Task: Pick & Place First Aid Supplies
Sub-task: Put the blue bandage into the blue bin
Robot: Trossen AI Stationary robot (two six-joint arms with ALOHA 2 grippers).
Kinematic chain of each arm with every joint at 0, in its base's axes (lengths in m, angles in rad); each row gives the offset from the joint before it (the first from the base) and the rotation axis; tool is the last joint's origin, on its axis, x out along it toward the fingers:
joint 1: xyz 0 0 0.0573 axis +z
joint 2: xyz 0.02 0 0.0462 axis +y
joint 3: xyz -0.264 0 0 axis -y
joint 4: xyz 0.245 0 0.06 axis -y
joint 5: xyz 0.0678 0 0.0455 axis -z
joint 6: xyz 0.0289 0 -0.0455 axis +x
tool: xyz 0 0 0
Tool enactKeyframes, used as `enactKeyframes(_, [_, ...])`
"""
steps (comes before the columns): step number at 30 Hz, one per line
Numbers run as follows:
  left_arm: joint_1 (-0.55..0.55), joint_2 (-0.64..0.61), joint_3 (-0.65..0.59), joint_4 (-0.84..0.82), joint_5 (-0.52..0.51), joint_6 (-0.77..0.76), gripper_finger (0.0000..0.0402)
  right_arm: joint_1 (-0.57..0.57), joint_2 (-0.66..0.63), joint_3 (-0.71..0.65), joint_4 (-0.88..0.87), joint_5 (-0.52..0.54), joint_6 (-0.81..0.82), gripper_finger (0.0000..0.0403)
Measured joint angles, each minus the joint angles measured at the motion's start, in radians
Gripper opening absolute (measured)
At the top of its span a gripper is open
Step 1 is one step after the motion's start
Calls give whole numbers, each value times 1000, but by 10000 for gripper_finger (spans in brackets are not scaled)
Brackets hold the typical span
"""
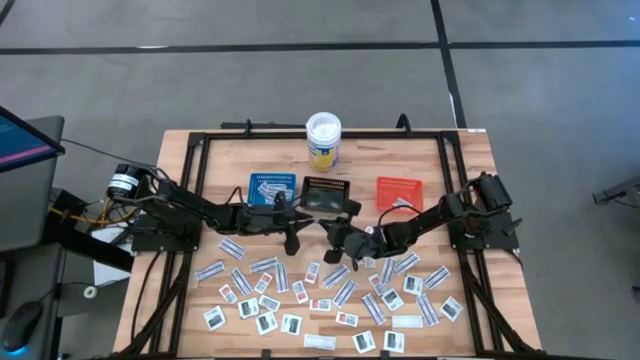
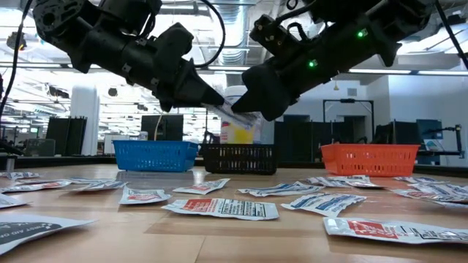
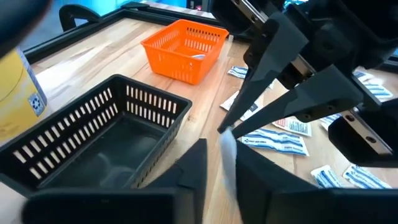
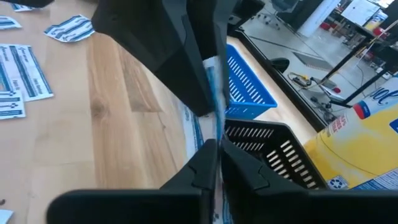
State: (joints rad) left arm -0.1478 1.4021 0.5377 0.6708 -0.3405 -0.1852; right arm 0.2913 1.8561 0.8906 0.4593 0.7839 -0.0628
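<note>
A thin white-and-blue packet (image 2: 235, 114), one of the first aid supplies, hangs in the air over the middle of the table. It is just in front of the black tray (image 1: 330, 193). My left gripper (image 1: 298, 226) comes from the left and my right gripper (image 1: 328, 234) from the right. Their tips meet at the packet, and both are shut on it. Many more packets (image 1: 330, 295) lie flat on the near half of the table. My left gripper has the packet (image 3: 227, 158) edge-on between its two fingers (image 3: 196, 165), one on each flat face. It comes from the table's left, slanting slightly down. The packet is lifted clear of the table. My right gripper pinches the packet's other end (image 4: 215, 134) between its fingertips (image 4: 202, 167), which close to a point in the left wrist view (image 3: 225, 128). It comes from the table's right, slanting down. The packet stands on edge between the two grippers.
A blue tray (image 1: 271, 187) and an orange tray (image 1: 399, 190) flank the black one in a row across the table's middle. A white-lidded tub with a yellow label (image 1: 323, 140) stands at the far edge. A black frame (image 1: 195, 150) runs round the tabletop.
</note>
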Motion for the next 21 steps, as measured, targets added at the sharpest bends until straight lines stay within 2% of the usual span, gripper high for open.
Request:
enactKeyframes(3, [0,0,0,0,0,11,16,-1,0,0,-6,0,0,41])
enactKeyframes(5, [0,0,0,0,1,26,7,-1,0,0,-20,1,0,57])
enactKeyframes(14, [0,0,0,-1,72,21,6,10,0,0,-54,1,1,105])
enactKeyframes(19, [-8,4,0,1,158,-35,27,10,0,0,-171,-4,1,113])
enactKeyframes(21, [-23,19,0,-1,161,-32,40,9,0,0,-222,-60,6,113])
